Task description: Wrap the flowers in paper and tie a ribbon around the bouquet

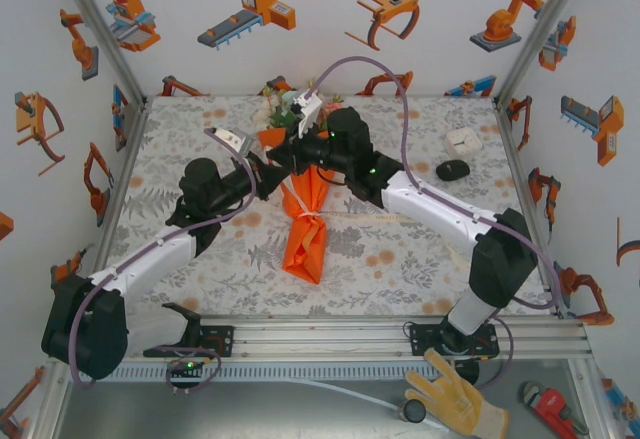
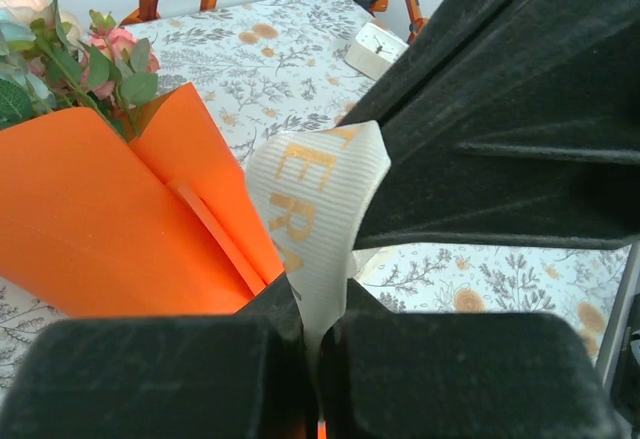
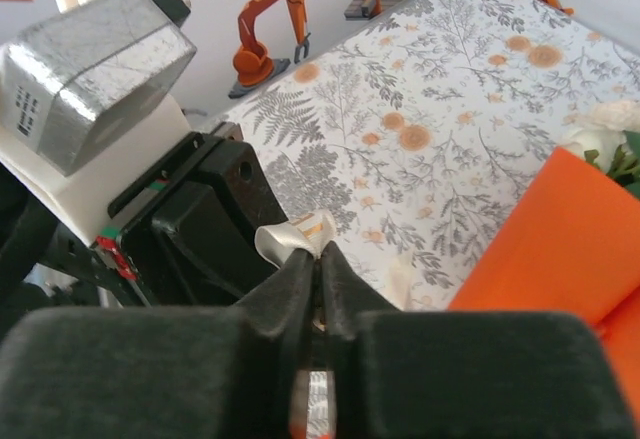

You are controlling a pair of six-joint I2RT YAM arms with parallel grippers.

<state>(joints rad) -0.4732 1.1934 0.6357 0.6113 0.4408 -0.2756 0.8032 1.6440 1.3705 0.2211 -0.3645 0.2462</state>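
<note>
The bouquet point(image 1: 305, 221) lies in the middle of the table, an orange paper cone with its narrow end toward the arms. The flowers point(image 1: 285, 109) stick out of its far end. The cream ribbon point(image 1: 310, 221) circles the cone's waist. Both grippers meet just above the cone's wide part. My left gripper point(image 2: 318, 304) is shut on a band of ribbon point(image 2: 315, 214) with orange lettering, beside the paper point(image 2: 100, 219) and blossoms point(image 2: 70, 54). My right gripper point(image 3: 320, 259) is shut on a small ribbon loop point(image 3: 290, 241), with the paper point(image 3: 550, 239) to its right.
A small white box point(image 1: 463, 142) and a black oval object point(image 1: 453, 170) sit at the back right of the floral tablecloth. A yellow glove point(image 1: 455, 399) and a wrench point(image 1: 550, 409) lie below the arms' rail. The left arm's wrist camera point(image 3: 90, 69) sits close to my right gripper.
</note>
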